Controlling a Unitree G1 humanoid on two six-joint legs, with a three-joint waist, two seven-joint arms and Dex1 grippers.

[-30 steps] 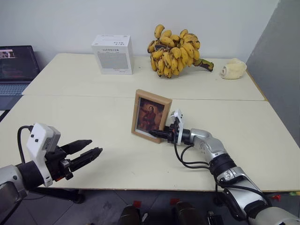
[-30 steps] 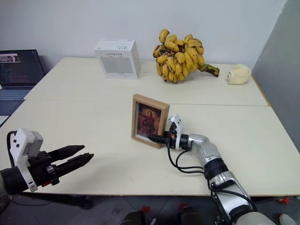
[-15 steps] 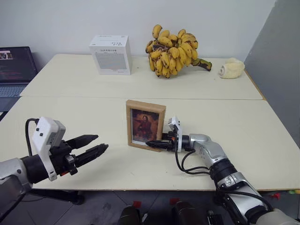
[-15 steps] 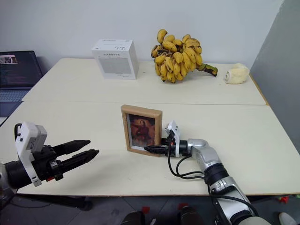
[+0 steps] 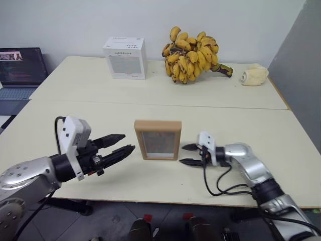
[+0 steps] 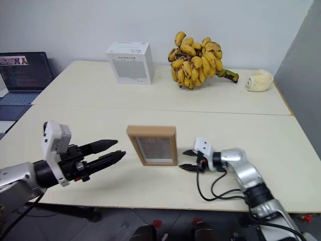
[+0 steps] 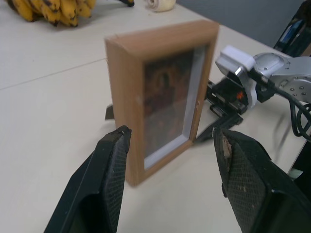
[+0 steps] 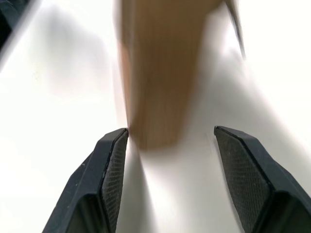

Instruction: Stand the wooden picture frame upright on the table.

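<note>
**Frame upright between two open grippers**

The wooden picture frame (image 5: 157, 139) stands upright on the table (image 5: 281, 135), on the near slab just in front of the seam that crosses the top. Nothing grips it — it stands free, its front facing the robot.

The left gripper (image 5: 120, 148) lies level on the frame's left side, fingertips pointing at the frame's left edge and stopping just short of it. Its jaws are released, a clear gap between the two black fingers (image 7: 109, 179). In the left wrist view the frame sits ahead of that gap, turned edge-on so the wooden side and the dark picture behind the glass both show, with no contact on either pad.

The right gripper (image 5: 188, 154) sits on the frame's right side, fingertips aimed left at the frame's lower right corner — near it but apart. Its jaws are spread too, one finger above the other, holding nothing. In the right wrist view a blurred brown shape, the frame's side, lies ahead of the open fingers (image 8: 243, 174).

Beyond both sets of jaws, on the far slab, stand a white box (image 5: 126, 57), a bunch of bananas (image 5: 193, 48) and a pale roll-shaped object (image 5: 254, 76).
</note>
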